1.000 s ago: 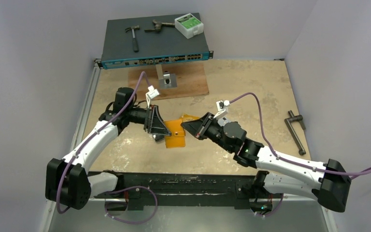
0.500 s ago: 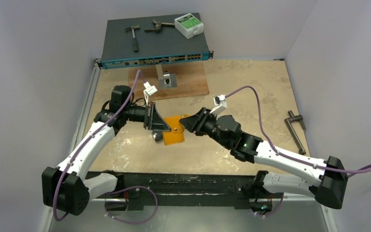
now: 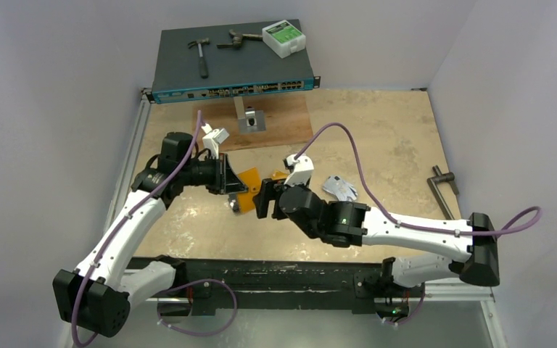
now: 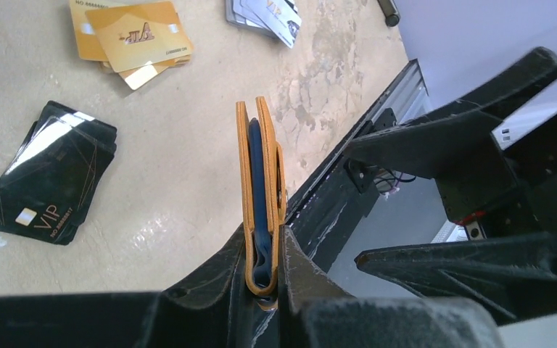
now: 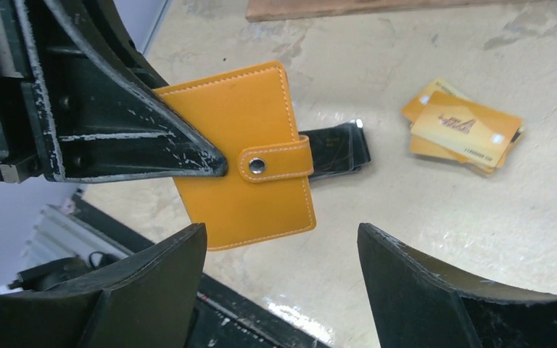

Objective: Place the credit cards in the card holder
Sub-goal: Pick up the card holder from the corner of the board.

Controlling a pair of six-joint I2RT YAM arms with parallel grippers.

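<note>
Seen from above, the left gripper (image 3: 230, 181) is clamping the orange card holder (image 3: 247, 179) near the middle of the table (image 3: 392, 130), while the right gripper (image 3: 264, 200) is facing it from just beside, fingers spread wide and holding nothing. A pile of silvery cards (image 3: 341, 188) is lying to the right of both grippers.

From the left wrist, the 2 fingers of the left gripper (image 4: 264, 243) are pressing tight on the near end of the card holder (image 4: 244, 159), which is showing edge-on, a dark lining between its 2 orange covers. Black cards (image 4: 47, 181), gold cards (image 4: 134, 32) and silvery cards (image 4: 268, 13) are lying in 3 separate piles on the table beyond.

From the right wrist, the right gripper (image 5: 283, 232) is gaping open, the card holder (image 5: 239, 109) sitting ahead of its fingertips and apart from both. The snap tab (image 5: 275, 163) is lying fastened across the cover. One left finger (image 5: 130, 134) is gripping the holder's left side. The black cards (image 5: 333, 148) are peeking out behind it, the gold cards (image 5: 464, 127) well to the right.
</note>
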